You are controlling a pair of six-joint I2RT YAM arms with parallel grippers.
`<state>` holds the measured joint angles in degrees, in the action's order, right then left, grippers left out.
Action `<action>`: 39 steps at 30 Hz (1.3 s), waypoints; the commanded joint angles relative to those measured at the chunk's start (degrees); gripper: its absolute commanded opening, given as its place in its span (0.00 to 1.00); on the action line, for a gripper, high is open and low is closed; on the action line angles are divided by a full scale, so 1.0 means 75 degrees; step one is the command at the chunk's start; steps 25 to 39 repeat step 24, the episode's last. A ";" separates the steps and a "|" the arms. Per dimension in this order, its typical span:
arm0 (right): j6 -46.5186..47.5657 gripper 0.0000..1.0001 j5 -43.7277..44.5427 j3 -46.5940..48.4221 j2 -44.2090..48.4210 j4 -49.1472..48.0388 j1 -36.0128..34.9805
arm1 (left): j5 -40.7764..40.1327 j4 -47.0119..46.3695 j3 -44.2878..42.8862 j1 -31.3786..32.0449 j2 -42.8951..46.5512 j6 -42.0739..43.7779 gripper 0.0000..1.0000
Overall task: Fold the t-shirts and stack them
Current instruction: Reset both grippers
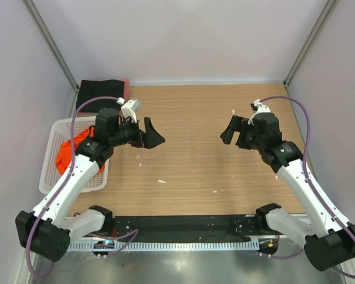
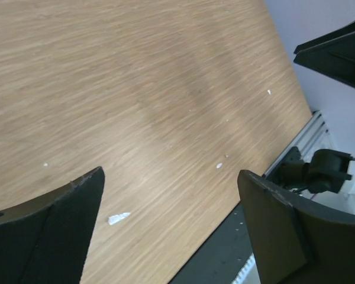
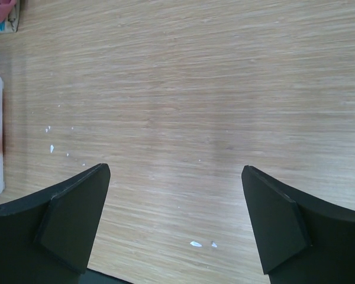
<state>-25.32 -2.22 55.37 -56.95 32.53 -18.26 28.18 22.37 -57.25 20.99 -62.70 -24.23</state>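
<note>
Left gripper (image 1: 154, 137) and right gripper (image 1: 229, 131) hover over the table (image 1: 195, 112), jaws spread wide and empty. The top view shows the black t-shirt (image 1: 100, 93) folded at the far-left corner, a pinkish-red t-shirt (image 1: 126, 84) edging it, and the orange t-shirt (image 1: 68, 151) in the basket (image 1: 50, 177). Wrist views show mostly bare wood.

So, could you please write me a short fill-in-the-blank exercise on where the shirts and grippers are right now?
1. The t-shirt lying in the white basket is bright ____.
2. The folded black t-shirt sits at the far ____ corner of the table.
3. The left gripper and the right gripper both hang above bare wood with jaws ____.

Missing words: orange; left; open.
</note>
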 commanded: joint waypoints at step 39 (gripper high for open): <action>-0.0397 1.00 0.0707 -0.0282 0.1323 -0.0330 -0.0026 | -0.0582 -0.0334 0.0228 -0.0010 0.1058 -0.0051 1.00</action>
